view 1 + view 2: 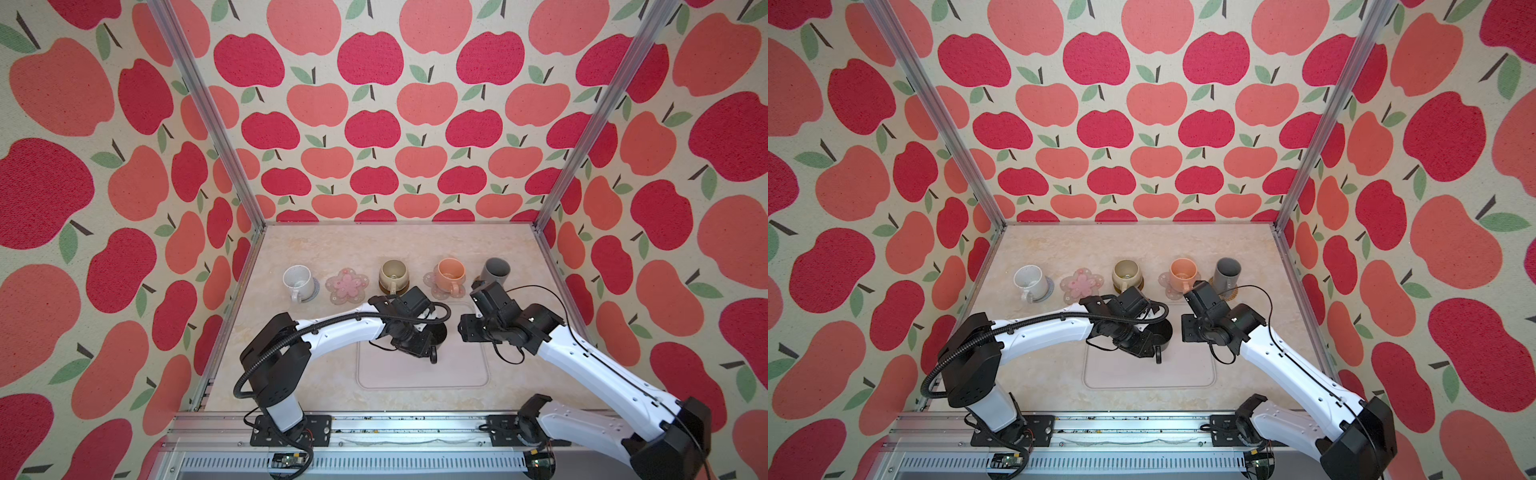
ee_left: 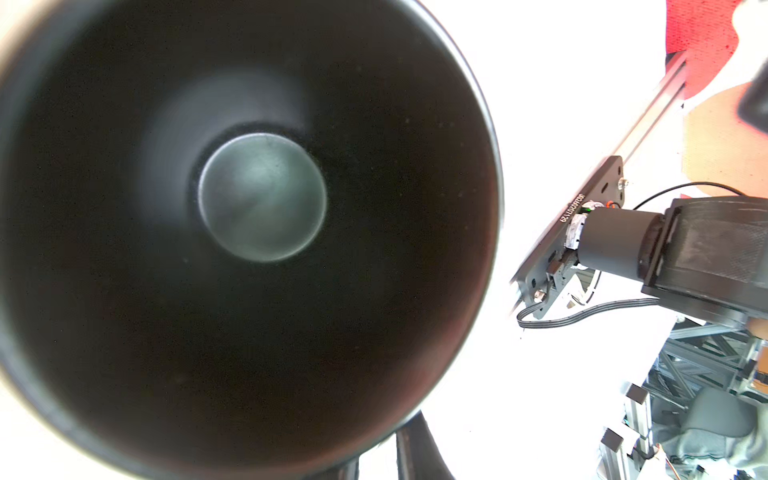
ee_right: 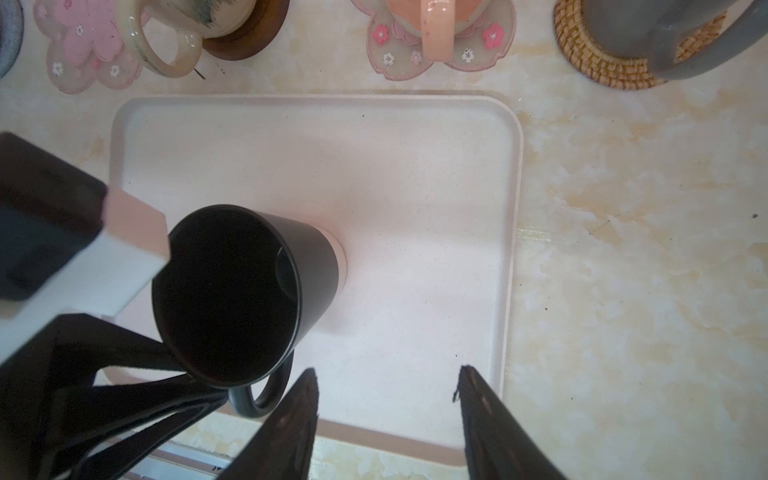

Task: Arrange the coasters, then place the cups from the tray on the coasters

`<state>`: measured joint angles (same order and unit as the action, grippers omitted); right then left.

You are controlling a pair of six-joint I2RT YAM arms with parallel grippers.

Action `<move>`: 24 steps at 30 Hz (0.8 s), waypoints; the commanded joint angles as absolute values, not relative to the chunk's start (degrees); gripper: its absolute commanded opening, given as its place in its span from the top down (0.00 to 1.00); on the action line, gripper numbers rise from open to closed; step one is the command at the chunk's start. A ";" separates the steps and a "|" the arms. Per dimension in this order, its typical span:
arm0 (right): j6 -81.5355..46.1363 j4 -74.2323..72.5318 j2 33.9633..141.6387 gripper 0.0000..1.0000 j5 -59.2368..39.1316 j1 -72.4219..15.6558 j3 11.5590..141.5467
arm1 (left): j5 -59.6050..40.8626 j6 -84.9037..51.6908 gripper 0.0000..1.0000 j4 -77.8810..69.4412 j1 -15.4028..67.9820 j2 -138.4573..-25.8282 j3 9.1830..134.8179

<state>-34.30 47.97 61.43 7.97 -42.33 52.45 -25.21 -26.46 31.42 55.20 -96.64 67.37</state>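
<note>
The black cup [image 1: 438, 332] sits low-centre in both top views, over the tray [image 1: 457, 370], with the left gripper [image 1: 424, 348] closed at its handle; the left wrist view is filled by its dark inside; the right wrist view shows the right gripper [image 3: 386, 378] spread and empty at the bottom; I'd lift straight, keep it level, then carry it up-left to the bare pink flower coaster [image 1: 347, 286].

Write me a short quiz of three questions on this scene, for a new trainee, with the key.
1. True or false: every coaster already carries a cup.
2. Which cup is over the tray? A) grey B) black C) white
3. Fill in: the right tool is ____ and holds nothing.
Key: 1 false, one flower coaster is bare. 2 B, the black cup, gripped at its handle by the left tool. 3 open.
</note>
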 commanded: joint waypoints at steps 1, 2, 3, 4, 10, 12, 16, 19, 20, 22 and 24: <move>-36.18 49.66 59.82 0.43 6.51 -43.79 51.09 | -22.00 -25.32 0.81 35.56 53.97 -92.73 67.59; -36.29 49.69 59.62 0.43 6.31 -44.35 51.03 | -21.36 -24.70 0.81 37.08 53.52 -91.62 67.74; -36.33 49.78 59.44 0.43 6.27 -45.04 51.00 | -20.63 -24.03 0.80 38.86 52.91 -90.44 68.01; -36.46 50.13 59.33 0.43 6.41 -45.78 51.16 | -19.81 -23.39 0.80 40.55 52.23 -89.26 68.24; -39.01 52.25 58.25 0.44 7.94 -49.94 51.51 | -16.32 -22.50 0.80 48.39 45.97 -83.04 68.22; -40.45 51.92 57.85 0.44 8.16 -52.02 51.11 | -15.44 -22.24 0.80 49.77 44.03 -81.32 67.73; -42.15 50.68 58.62 0.45 8.23 -55.76 50.35 | -14.20 -22.14 0.80 50.79 41.06 -78.41 66.77; -42.34 49.68 60.49 0.46 8.17 -57.74 50.52 | -13.54 -22.92 0.79 50.80 39.34 -76.87 65.95; -42.22 49.10 61.38 0.46 8.09 -58.44 50.73 | -13.64 -23.38 0.77 50.87 38.82 -76.59 65.64; -42.27 48.14 63.13 0.46 7.95 -59.69 51.20 | -13.59 -23.93 0.76 51.38 37.53 -76.10 65.19; -42.32 47.82 65.31 0.46 8.37 -60.95 51.96 | -12.41 -24.55 0.76 52.02 36.51 -75.37 64.74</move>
<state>-41.06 48.69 63.16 7.60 -59.64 51.18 -14.70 -23.33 49.08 37.65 -76.49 65.95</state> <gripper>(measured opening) 0.545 0.237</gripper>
